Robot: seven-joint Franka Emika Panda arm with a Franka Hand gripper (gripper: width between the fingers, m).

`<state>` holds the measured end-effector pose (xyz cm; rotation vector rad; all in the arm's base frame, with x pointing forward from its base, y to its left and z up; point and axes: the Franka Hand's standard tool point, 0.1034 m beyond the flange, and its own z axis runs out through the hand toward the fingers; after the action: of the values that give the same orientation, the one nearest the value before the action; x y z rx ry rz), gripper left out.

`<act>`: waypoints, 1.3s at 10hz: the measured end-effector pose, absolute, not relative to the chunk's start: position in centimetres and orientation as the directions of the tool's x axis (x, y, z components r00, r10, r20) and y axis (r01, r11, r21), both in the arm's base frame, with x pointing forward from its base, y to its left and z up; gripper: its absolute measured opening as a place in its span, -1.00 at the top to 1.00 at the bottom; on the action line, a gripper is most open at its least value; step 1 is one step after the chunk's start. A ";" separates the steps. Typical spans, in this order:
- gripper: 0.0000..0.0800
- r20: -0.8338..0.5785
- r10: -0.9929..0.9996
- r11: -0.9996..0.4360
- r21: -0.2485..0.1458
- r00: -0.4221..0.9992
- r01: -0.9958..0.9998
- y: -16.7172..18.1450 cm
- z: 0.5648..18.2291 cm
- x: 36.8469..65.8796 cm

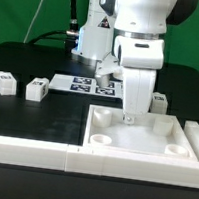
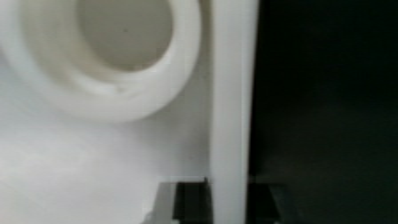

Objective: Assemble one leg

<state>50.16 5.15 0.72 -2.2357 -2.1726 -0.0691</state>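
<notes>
While the pincer [image 1: 137,80] looks clenched on the tray's wall, though its jaws are hard to make out, the step in hand seems to be sliding the square tray piece [image 1: 154,134] towards the corner of the white frame. The tray's wall on the arm's side is held between the fingers. Next it likely needs letting go. It is a thin white wall with no tag showing. Loose legs [image 1: 35,90] sit on the surface [image 1: 35,115] outside the tray.
</notes>
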 end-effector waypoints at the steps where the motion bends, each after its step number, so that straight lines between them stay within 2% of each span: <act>1: 0.84 0.050 0.998 -0.046 0.013 0.045 0.999 5.7 0.7 50.2; 4: 0.85 0.053 0.996 -0.066 0.011 0.065 0.998 7.4 0.7 50.0; 7: 0.86 0.050 0.996 -0.076 0.009 0.076 0.997 7.2 0.7 50.0; 8: 0.62 0.050 0.996 -0.077 0.009 0.076 0.997 7.2 0.6 50.0; 10: -0.06 0.050 0.996 -0.077 0.008 0.077 0.997 7.2 0.6 50.0; 11: -0.06 0.050 0.996 -0.077 0.008 0.077 0.997 7.2 0.6 50.0; 12: -0.49 0.050 0.996 -0.077 0.008 0.077 0.997 7.2 0.6 50.0; 13: -0.58 0.050 0.996 -0.077 0.008 0.077 0.997 7.1 0.6 50.0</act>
<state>49.95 7.15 0.62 -2.2847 -2.1147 -0.0655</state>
